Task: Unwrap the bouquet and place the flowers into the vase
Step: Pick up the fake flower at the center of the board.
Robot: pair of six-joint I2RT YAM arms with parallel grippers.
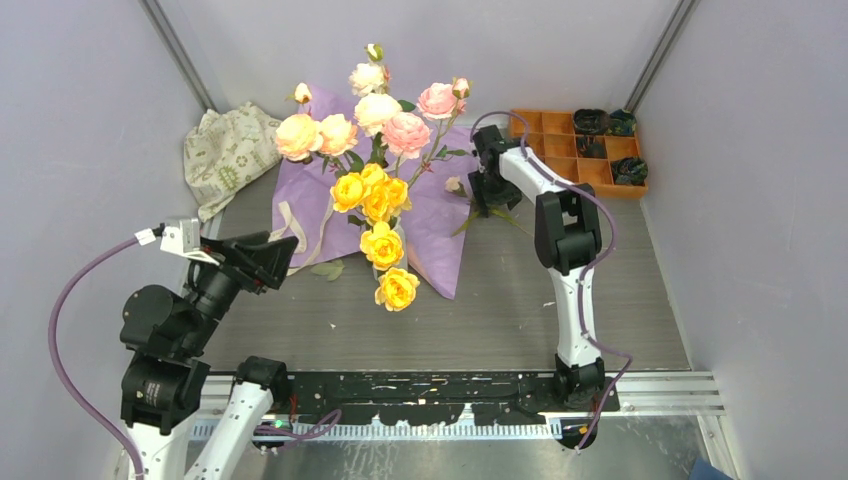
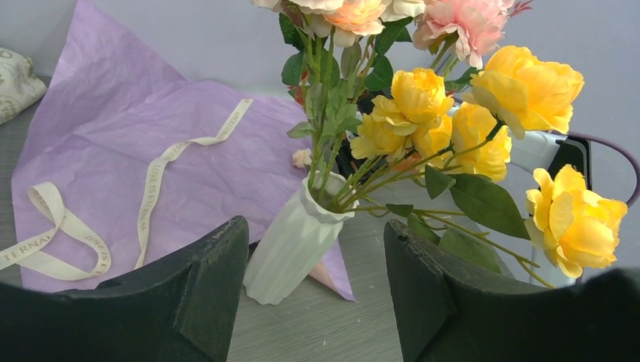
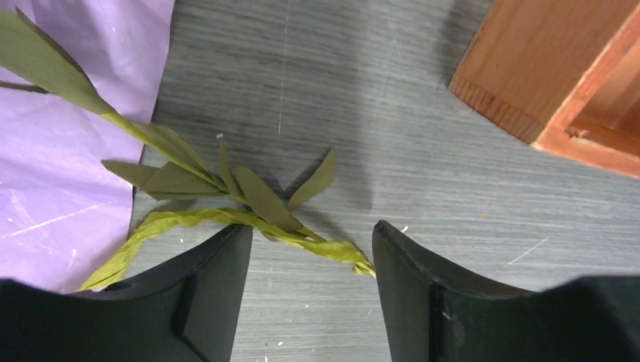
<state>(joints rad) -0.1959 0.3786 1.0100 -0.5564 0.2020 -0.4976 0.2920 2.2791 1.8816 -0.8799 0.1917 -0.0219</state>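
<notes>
Light is bright and even from overhead, soft shadows sit on the grey table (image 1: 500, 300) under the flowers (image 1: 380, 200) and leafy stem (image 3: 189, 216), purple paper (image 1: 440, 230) shows faint sheen, wrist views slightly soft up close.

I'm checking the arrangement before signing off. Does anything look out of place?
Yes. One leafy green stem lies flat on the table at the purple paper's right edge, below the open right gripper, not in the vase with the other flowers. A loose leaf also lies left of the vase.
</notes>
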